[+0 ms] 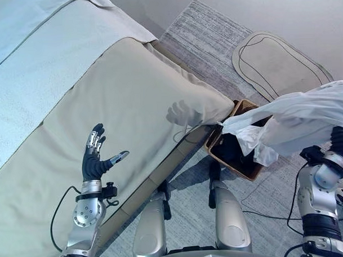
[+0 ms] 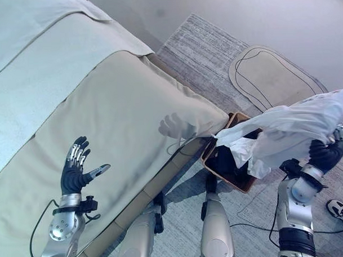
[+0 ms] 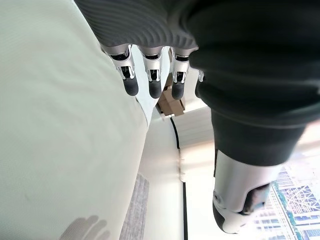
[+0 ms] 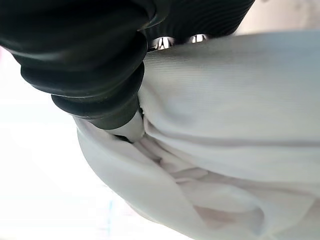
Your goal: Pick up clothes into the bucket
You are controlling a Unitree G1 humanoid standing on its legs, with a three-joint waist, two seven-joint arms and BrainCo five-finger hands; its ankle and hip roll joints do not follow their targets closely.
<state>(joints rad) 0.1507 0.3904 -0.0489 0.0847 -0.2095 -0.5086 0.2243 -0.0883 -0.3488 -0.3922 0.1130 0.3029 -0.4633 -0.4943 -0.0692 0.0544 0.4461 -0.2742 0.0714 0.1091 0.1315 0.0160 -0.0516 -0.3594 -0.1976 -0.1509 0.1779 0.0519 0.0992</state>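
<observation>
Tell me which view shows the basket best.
Right eye view: the basket beside the bed shows its rim and dark contents under the white garment held by the right hand. The left eye view shows it similarly.

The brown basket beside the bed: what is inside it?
Dark clothing lies inside the brown basket. The white garment, gripped by the right hand, hangs over it and covers part of its inside.

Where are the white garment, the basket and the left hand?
white garment [image 1: 306,115], left eye view, on its bunched middle.
basket [image 2: 239,186], right eye view, on its near brown rim.
left hand [image 1: 92,159], left eye view, on its dark palm cover.
</observation>
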